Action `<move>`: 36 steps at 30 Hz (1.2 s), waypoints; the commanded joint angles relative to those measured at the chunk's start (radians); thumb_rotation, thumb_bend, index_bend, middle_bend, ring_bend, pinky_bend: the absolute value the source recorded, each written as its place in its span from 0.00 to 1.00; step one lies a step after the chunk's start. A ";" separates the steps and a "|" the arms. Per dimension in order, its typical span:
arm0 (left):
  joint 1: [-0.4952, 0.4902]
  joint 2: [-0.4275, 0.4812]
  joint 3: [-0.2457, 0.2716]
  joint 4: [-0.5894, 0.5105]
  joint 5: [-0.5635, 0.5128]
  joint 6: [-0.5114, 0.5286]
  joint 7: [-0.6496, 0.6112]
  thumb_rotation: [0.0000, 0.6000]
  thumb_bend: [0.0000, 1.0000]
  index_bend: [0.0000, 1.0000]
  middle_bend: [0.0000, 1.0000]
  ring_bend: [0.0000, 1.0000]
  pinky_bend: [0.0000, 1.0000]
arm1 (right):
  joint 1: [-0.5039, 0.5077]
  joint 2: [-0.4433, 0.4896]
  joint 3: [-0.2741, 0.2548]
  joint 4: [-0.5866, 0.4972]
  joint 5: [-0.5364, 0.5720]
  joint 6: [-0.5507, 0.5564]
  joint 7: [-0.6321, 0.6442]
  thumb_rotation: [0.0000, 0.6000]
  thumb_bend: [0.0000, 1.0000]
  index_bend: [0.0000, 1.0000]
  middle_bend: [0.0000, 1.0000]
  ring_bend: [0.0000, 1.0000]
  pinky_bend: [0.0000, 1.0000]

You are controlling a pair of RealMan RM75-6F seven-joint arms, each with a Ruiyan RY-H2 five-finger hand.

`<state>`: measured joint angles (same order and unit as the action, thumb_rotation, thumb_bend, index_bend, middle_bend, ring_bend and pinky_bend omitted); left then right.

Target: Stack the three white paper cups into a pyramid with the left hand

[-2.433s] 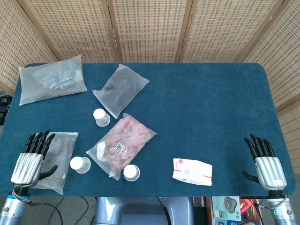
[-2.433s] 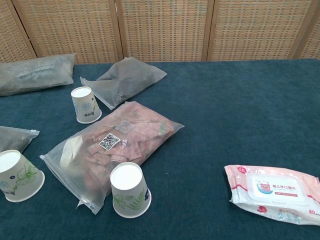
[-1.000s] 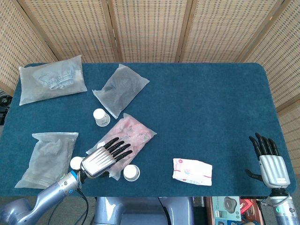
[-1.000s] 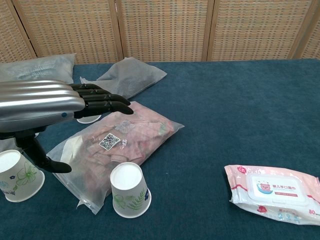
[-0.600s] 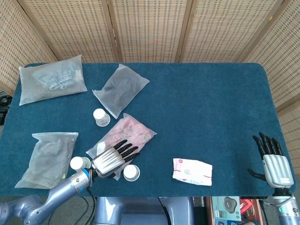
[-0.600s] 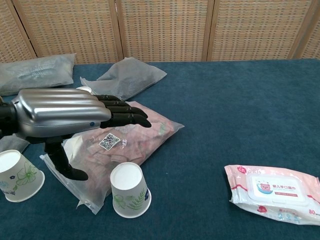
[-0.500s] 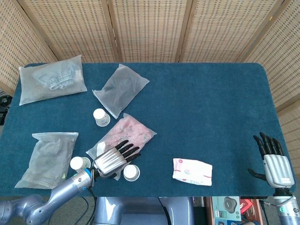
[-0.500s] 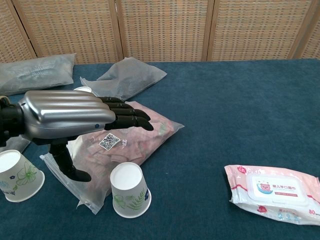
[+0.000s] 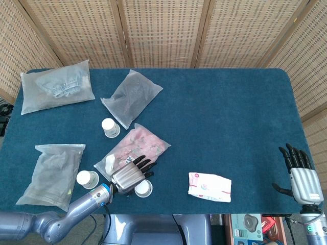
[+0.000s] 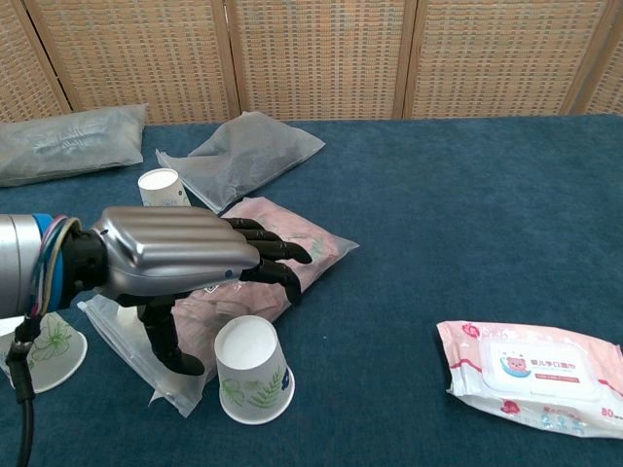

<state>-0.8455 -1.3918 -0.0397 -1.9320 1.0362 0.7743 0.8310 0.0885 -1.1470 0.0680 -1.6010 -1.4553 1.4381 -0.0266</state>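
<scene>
Three white paper cups with plant prints stand upside down on the blue table. One cup [image 9: 109,127] [image 10: 163,187] is behind the pink bag, one [image 9: 87,179] [image 10: 54,346] is at the front left, and one [image 9: 143,188] [image 10: 253,371] is at the front by the bag's near corner. My left hand [image 9: 130,173] [image 10: 185,259] hovers over the pink bag, just behind and left of the front cup, fingers stretched out and apart, thumb pointing down, holding nothing. My right hand [image 9: 300,176] stays open at the table's right front edge, seen only in the head view.
A clear bag of pink items [image 9: 138,149] [image 10: 310,239] lies between the cups. A wipes pack [image 9: 209,186] [image 10: 531,375] sits front right. Grey bags lie at the back left [image 9: 57,87], back centre [image 9: 132,95] [image 10: 243,151] and front left [image 9: 53,173].
My left hand came in from the front left, swept right over the pink bag and sank lower beside the front cup. My right hand drifted slightly toward the table's edge.
</scene>
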 commanded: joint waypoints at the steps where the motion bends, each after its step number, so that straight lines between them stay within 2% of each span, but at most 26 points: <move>1: -0.017 -0.021 0.014 0.013 -0.018 0.014 0.007 1.00 0.22 0.27 0.00 0.00 0.00 | -0.001 0.000 0.000 0.000 0.000 0.000 0.004 1.00 0.13 0.00 0.00 0.00 0.00; 6: -0.032 -0.041 0.035 0.023 -0.026 0.032 0.008 1.00 0.22 0.45 0.00 0.00 0.00 | 0.000 0.002 0.000 -0.001 0.001 -0.002 0.006 1.00 0.13 0.00 0.00 0.00 0.00; 9: -0.037 -0.050 0.044 0.028 -0.027 0.043 0.000 1.00 0.22 0.49 0.00 0.00 0.00 | -0.001 0.002 -0.001 -0.002 -0.001 -0.001 0.006 1.00 0.13 0.00 0.00 0.00 0.00; 14: -0.043 -0.057 0.060 0.036 -0.020 0.061 -0.016 1.00 0.22 0.50 0.00 0.00 0.00 | -0.001 0.001 -0.001 -0.002 -0.001 -0.001 0.006 1.00 0.13 0.00 0.00 0.00 0.00; 22: -0.048 -0.016 0.042 -0.008 0.003 0.098 -0.055 1.00 0.22 0.50 0.00 0.00 0.00 | -0.002 0.002 0.000 -0.002 0.000 0.001 0.006 1.00 0.13 0.00 0.00 0.00 0.00; 36: -0.031 0.194 -0.031 -0.178 0.065 0.205 -0.148 1.00 0.22 0.50 0.00 0.00 0.00 | -0.002 0.000 -0.003 -0.002 -0.005 0.000 0.001 1.00 0.13 0.00 0.00 0.00 0.00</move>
<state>-0.8853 -1.2302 -0.0608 -2.0890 1.0901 0.9601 0.7002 0.0863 -1.1464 0.0649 -1.6025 -1.4602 1.4381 -0.0255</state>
